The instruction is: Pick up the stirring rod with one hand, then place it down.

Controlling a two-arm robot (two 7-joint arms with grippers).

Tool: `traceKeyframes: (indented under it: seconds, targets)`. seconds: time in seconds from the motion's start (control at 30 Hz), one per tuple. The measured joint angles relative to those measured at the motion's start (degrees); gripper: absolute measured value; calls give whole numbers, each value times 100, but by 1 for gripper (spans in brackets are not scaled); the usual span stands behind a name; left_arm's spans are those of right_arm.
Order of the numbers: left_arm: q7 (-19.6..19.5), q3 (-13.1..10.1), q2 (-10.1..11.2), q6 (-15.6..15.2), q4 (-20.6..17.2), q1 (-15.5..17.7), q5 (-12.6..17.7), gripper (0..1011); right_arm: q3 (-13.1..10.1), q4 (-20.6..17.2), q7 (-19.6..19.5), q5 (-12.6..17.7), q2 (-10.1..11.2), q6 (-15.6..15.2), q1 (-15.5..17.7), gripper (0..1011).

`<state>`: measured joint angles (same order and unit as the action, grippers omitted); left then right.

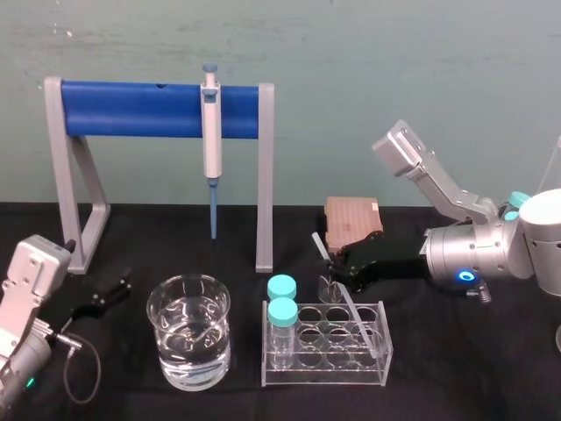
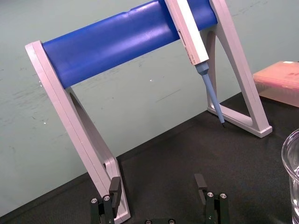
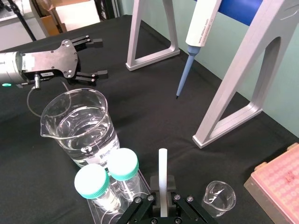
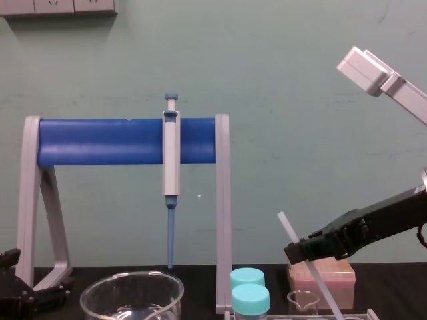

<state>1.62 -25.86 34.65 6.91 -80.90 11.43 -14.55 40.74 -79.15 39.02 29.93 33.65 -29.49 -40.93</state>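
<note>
Head view: black right tool (image 1: pixel 340 267) pinches the thin translucent-white stirring rod (image 1: pixel 355 309), slanting down toward the clear plastic tube rack (image 1: pixel 324 375). Left wrist: left tool (image 2: pixel 158 186) spread, parked well apart. Right wrist: rod clamped dead centre. Chest: rod's top leans left.

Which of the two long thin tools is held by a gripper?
The stirring rod, clamped tilted in the right gripper; the pipette hangs free on the blue stand, and the left gripper holds nothing.

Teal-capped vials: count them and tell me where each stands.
2. Both stand at the left end of the clear rack: the front vial and the rear vial right behind it. None seems hidden.
</note>
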Motion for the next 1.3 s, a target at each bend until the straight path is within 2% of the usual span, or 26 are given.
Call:
traceKeyframes:
  seconds: [0.47, 0.73, 0.97, 1.3]
  targets:
    - [0, 0, 0, 0, 0, 0, 0, 1005, -40, -130, -121, 102, 114, 10, 74, 71]
    - [0, 0, 0, 0, 0, 0, 0, 1005, -179, -318, -318, 132, 247, 120, 238, 70]
    - [0, 0, 0, 0, 0, 0, 0, 1005, -464, -468, -490, 306, 379, 236, 467, 70]
    - [0, 0, 0, 0, 0, 0, 0, 1005, -951, -668, -685, 767, 551, 387, 772, 70]
